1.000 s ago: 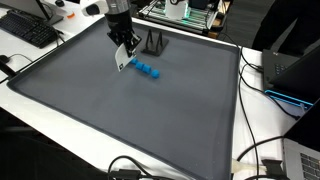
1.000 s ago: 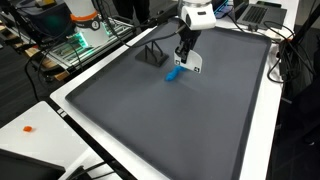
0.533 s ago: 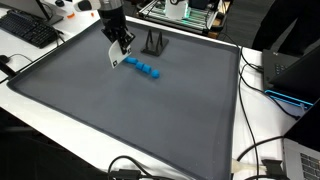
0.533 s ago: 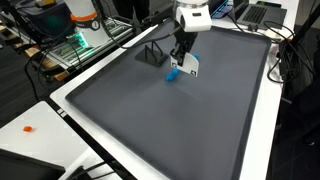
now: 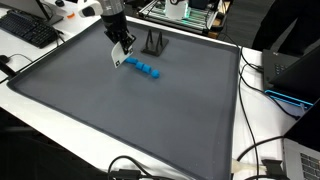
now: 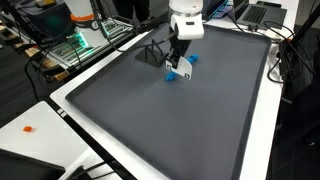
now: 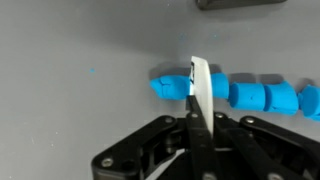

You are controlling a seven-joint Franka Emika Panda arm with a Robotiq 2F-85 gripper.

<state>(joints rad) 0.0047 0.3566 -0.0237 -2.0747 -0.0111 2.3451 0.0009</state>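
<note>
Lab bench: white table with a big dark grey mat over most of it, electronics and clutter round the edges.

Fingers are together, with no gap visible in the wrist view. They are closed on a thin white blade, which sticks out from between them. Gripper points down at the mat, tip on the line of a row of blue blocks, near that row's left end in the wrist view. Blue shows on both sides of the blade. Touching or just above: cannot tell.

The blocks lie flat on the mat, end to end in a line. In an exterior view the gripper is at the left end of the row, in the far part of the mat, left of centre. In an exterior view the gripper hides most of the row; only bits of blue show beside the white blade.

Small black stand sits on the mat just beyond the blocks on the far side, not touching them.

White arm comes in from the far edge. Keyboard is off the mat at far left, and cables run along the table's right side. A small orange bit lies on the table at near left.
</note>
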